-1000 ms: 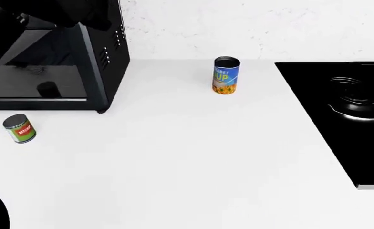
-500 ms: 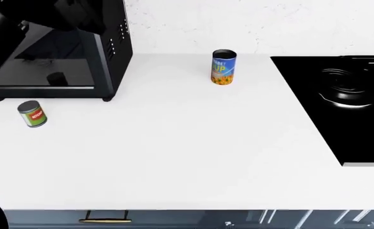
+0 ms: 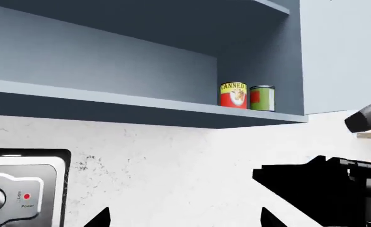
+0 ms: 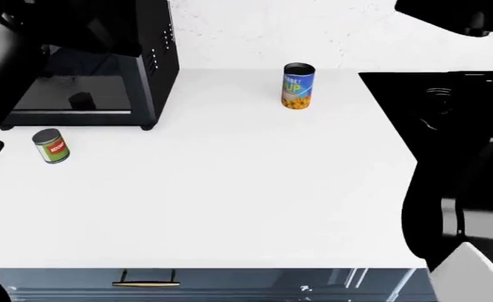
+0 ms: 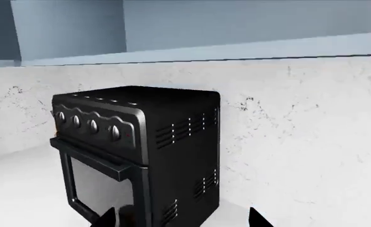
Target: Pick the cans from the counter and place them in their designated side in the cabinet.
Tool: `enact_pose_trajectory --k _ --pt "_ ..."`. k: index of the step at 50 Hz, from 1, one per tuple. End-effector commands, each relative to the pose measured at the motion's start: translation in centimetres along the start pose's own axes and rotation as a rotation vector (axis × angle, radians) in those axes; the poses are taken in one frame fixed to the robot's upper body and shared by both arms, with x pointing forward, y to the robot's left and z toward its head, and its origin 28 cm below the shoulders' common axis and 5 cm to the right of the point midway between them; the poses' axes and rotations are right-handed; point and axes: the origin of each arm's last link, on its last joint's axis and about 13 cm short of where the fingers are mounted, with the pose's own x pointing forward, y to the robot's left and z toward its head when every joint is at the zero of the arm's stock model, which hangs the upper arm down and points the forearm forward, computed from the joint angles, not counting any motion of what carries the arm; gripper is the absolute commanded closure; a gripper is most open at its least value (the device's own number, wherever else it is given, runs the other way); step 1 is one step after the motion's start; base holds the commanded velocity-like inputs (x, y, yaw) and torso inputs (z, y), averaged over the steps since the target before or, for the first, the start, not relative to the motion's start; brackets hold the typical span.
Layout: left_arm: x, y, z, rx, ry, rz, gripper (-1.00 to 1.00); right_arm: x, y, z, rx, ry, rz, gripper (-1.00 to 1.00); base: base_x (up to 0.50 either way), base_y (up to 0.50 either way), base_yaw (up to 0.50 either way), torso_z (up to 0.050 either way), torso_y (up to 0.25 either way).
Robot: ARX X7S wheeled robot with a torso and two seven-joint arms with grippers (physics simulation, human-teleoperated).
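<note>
White counter (image 4: 229, 189) carries the black oven (image 4: 104, 69), then the blue-and-yellow can (image 4: 298, 86) and green can (image 4: 51, 146), both well apart from either claw; both claws are open. A blind reach might topple a can.

The left arm (image 4: 12, 44) reaches up along the head view's left edge; the right arm (image 4: 460, 189) rises along its right edge. Of each tool only dark fingertips (image 3: 100, 218) show in its wrist view, set well apart.
</note>
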Motion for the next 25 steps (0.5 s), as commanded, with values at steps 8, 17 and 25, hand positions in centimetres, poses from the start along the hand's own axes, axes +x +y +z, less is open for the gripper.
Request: enact_pose_trajectory --k 8,17,25 --pt "0.3 0.5 -1.5 0.003 0.025 0.051 -1.00 -2.6 2.3 -9.9 -0.002 0.115 -0.039 -1.00 -0.04 0.49 0.00 0.000 0.000" --pt "0.5 0.5 -1.8 0.006 0.033 0.053 -1.00 -3.8 2.0 -10.3 -0.002 0.138 -0.064 -1.00 -0.04 0.50 0.00 0.000 0.000" --pt "0.8 0.6 -2.0 0.005 0.041 0.050 -1.00 -4.3 1.8 -10.2 -0.007 0.143 -0.076 -1.00 -0.04 0.50 0.00 0.000 0.000"
